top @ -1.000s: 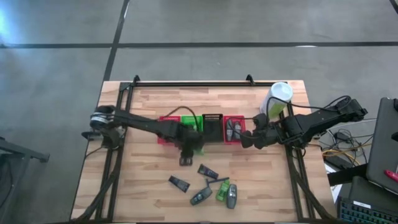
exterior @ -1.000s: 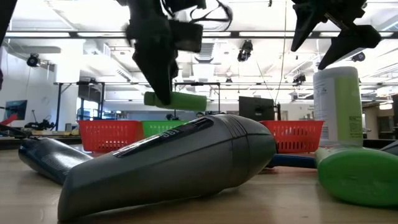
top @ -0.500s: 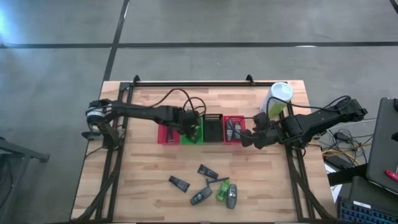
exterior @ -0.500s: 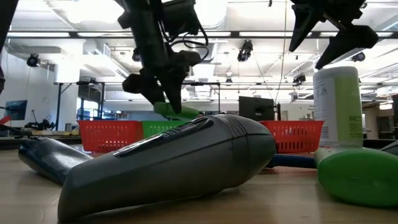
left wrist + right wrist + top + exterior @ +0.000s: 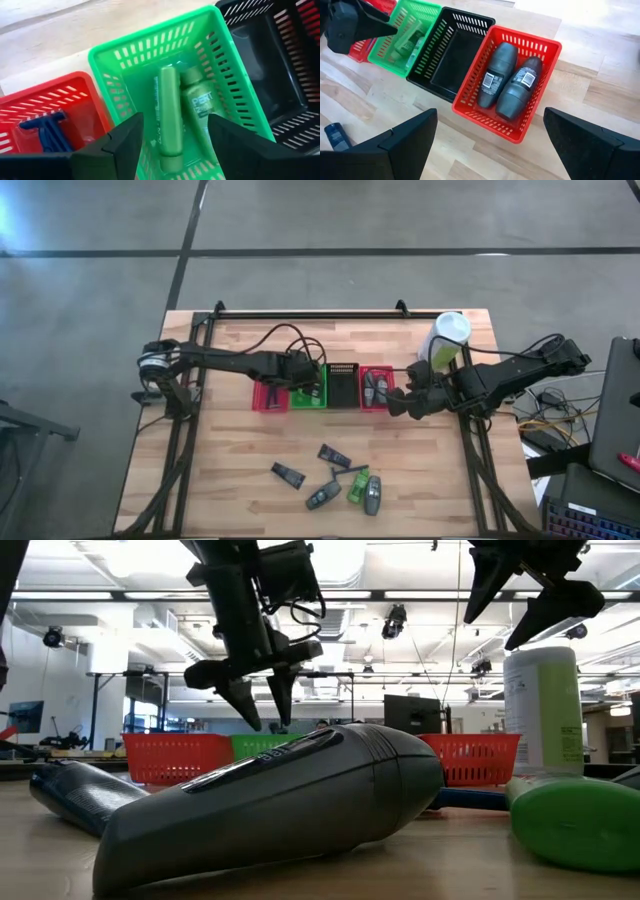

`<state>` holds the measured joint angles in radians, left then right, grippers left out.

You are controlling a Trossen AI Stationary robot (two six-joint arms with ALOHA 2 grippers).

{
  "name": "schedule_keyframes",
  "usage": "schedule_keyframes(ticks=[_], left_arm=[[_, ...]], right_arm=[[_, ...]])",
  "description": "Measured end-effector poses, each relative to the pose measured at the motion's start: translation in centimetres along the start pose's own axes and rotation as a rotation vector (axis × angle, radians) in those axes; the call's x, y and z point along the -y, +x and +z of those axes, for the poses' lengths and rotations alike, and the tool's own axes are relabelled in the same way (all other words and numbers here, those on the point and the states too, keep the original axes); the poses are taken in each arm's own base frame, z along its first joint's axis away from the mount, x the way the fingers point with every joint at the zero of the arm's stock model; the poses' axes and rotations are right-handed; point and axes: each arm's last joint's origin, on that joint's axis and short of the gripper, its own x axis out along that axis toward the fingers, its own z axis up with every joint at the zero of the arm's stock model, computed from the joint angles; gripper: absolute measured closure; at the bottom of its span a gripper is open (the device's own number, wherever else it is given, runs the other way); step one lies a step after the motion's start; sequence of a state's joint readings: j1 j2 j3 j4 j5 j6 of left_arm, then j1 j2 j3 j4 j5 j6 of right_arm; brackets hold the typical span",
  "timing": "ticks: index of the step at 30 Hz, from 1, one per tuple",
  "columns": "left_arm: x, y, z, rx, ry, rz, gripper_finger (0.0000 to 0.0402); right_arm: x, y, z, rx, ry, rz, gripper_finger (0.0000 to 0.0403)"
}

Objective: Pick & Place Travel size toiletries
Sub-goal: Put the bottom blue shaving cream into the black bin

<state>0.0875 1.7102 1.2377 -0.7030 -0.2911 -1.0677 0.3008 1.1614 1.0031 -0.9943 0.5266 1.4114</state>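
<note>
My left gripper (image 5: 305, 384) hangs open over the green basket (image 5: 107, 60), touching nothing. Between its fingers in the left wrist view (image 5: 174, 142), a green tube (image 5: 168, 112) and a green bottle (image 5: 200, 107) lie flat on the basket floor. Blue razors (image 5: 46, 134) lie in the left red basket (image 5: 267, 393). My right gripper (image 5: 401, 403) hovers open above the table beside the right red basket (image 5: 547, 47), which holds two grey mini bottles (image 5: 510, 80). Several loose toiletries (image 5: 340, 478) lie near the front edge.
A black basket (image 5: 343, 385) stands between the green basket and the right red one. A tall white-and-green canister (image 5: 447, 340) stands at the back right. In the low view a grey bottle (image 5: 280, 800) lies close to the camera and hides much of the baskets.
My left gripper has carried the green tube from the near side of the baskets toward the far edge, over the green basket, rolling its wrist and sinking a little. It has then opened and let go. The tube now lies in the green basket.
</note>
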Motion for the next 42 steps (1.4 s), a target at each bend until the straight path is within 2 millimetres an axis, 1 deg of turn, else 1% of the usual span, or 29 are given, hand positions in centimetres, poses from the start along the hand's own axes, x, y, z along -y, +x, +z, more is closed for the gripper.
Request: schedule_keyframes(ticks=[3,5,7,9,12,14,16,20,23,26,29,33,38,42], left_arm=[[0.2,-0.5,-0.2,-0.003,0.031,-0.026,0.0173],[0.6,-1.5,-0.4,0.005,0.097,-0.082,0.0173],[1.2,-2.8,-0.7,0.012,0.244,-0.173,0.0173],[1.8,-4.3,-1.7,0.007,0.457,-0.265,0.0173],[2.1,-6.6,-4.0,-0.074,0.787,-0.407,0.0172],[2.0,-7.8,-5.8,-0.134,0.955,-0.450,0.0172],[1.9,-8.6,-7.6,-0.164,1.098,-0.467,0.0172],[1.9,-10.1,-11.3,-0.171,1.419,-0.523,0.0172],[1.6,-10.3,-14.0,-0.198,1.596,-0.551,0.0172],[1.2,-9.6,-15.9,-0.212,1.645,-0.561,0.0172],[0.6,-8.2,-17.1,-0.215,1.593,-0.570,0.0172],[0.4,-6.6,-17.9,-0.177,1.491,-0.611,0.0172],[-0.3,-5.4,-18.4,-0.173,1.509,-0.612,0.0172],[-1.1,-4.7,-18.8,-0.218,1.521,-0.603,0.0172]], right_arm=[[0.0,0.0,0.0,0.000,-0.002,0.000,0.0039],[0.0,0.0,0.0,0.000,-0.010,0.000,0.0039],[0.0,0.0,0.0,-0.005,-0.030,0.003,0.0039],[-0.1,0.0,-0.1,-0.025,-0.054,0.009,0.0039],[-0.2,0.0,-0.1,-0.053,-0.094,0.030,0.0039],[-0.4,0.0,-0.1,-0.058,-0.104,0.054,0.0039],[-0.8,0.0,-0.1,-0.073,-0.110,0.093,0.0039],[-1.8,-0.1,0.0,-0.067,-0.150,0.191,0.0039],[-2.5,0.1,-0.1,-0.068,-0.163,0.236,0.0039],[-2.8,0.5,-0.4,-0.108,-0.163,0.245,0.0039],[-3.2,1.3,-0.9,-0.161,-0.157,0.235,0.0039],[-3.7,2.3,-1.7,-0.237,-0.178,0.217,0.0039],[-4.3,3.4,-2.3,-0.284,-0.194,0.191,0.0039],[-5.0,3.4,-2.3,-0.282,-0.203,0.198,0.0039]])
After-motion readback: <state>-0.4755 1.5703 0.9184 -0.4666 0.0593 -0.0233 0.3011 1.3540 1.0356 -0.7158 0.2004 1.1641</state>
